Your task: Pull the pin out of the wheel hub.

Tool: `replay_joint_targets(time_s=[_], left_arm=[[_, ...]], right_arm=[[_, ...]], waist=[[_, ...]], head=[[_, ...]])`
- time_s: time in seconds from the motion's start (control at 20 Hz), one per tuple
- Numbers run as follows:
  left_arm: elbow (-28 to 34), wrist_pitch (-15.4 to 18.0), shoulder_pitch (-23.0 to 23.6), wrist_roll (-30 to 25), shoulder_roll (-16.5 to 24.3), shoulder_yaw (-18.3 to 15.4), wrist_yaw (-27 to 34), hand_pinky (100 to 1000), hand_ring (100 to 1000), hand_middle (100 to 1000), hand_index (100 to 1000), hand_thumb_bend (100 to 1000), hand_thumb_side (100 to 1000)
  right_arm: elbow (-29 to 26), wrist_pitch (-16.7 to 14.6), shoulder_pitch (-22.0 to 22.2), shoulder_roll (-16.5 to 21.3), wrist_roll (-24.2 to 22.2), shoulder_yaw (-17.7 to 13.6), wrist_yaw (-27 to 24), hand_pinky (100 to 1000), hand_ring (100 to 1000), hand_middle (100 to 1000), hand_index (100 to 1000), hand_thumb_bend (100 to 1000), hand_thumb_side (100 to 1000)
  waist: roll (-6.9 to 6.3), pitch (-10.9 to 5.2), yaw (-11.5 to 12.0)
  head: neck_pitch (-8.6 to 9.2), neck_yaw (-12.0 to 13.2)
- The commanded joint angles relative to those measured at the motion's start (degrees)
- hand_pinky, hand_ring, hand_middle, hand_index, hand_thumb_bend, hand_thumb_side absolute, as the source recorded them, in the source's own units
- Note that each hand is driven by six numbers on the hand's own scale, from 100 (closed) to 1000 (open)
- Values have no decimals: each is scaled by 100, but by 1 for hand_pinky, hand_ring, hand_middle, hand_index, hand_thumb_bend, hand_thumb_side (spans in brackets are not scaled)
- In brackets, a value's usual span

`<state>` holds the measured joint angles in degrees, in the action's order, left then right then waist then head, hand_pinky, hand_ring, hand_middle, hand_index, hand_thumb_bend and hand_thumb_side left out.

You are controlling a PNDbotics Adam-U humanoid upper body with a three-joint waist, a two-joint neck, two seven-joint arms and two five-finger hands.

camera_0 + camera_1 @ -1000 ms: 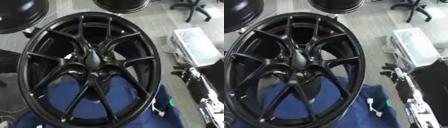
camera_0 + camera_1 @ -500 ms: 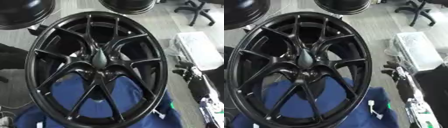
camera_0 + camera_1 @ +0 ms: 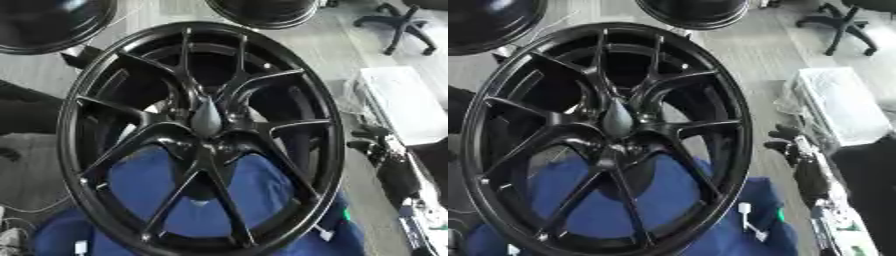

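Black wheel (image 3: 201, 135) rests on blue cloth (image 3: 175, 200), exposing the pin (image 3: 206, 117); right hand (image 3: 791, 145) beside it, fingers visible.

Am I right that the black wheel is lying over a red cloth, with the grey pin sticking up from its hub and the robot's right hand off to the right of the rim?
Not quite: the cloth under the black wheel is blue, not red, as the left eye view shows through the spokes. The rest stands: the grey pin sticks up from the hub, and the right hand is off to the right of the rim.
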<state>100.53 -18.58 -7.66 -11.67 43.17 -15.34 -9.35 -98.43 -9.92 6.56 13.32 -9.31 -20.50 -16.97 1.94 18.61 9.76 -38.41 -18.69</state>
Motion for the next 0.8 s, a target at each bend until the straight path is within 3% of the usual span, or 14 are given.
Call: replay_joint_targets(time_s=[0.05,0.4,0.5,0.55,0.6,0.7,0.8], left_arm=[[-179,64,13,-199,68,-133,-292,922,779,786,960,515,454],[-338,161,31,-280,-27,-193,-435,931,780,794,973,492,516],[-313,185,18,-265,-70,-204,-351,932,773,790,963,411,549],[-284,190,7,-214,-102,-219,-271,936,767,790,963,282,596],[-232,191,-9,-91,-151,-238,-114,936,757,788,960,179,623],[-78,233,-47,415,-273,-277,438,896,691,755,936,103,804],[98,441,-85,1192,-439,-267,1298,871,653,720,862,147,797]], right_arm=[[-97,-5,-16,62,10,-65,-31,917,694,713,804,100,794],[-97,-13,2,47,22,-88,-43,918,695,714,804,100,793],[-92,-10,2,44,18,-90,-49,918,695,714,804,100,793],[-91,-10,2,43,17,-91,-52,918,695,714,804,100,793],[-90,-11,2,41,17,-93,-57,918,695,714,804,100,793],[-86,-9,-1,37,14,-95,-70,918,695,714,803,100,792],[-88,-9,-3,37,3,-87,-84,918,695,714,803,100,790]], waist=[[-19,-65,-4],[-21,-75,-23],[-20,-81,-31],[-17,-83,-32],[-14,-85,-30],[-6,-90,-27],[7,-95,-42]], head=[[85,20],[108,23],[112,31],[119,32],[124,36],[133,47],[123,55]])
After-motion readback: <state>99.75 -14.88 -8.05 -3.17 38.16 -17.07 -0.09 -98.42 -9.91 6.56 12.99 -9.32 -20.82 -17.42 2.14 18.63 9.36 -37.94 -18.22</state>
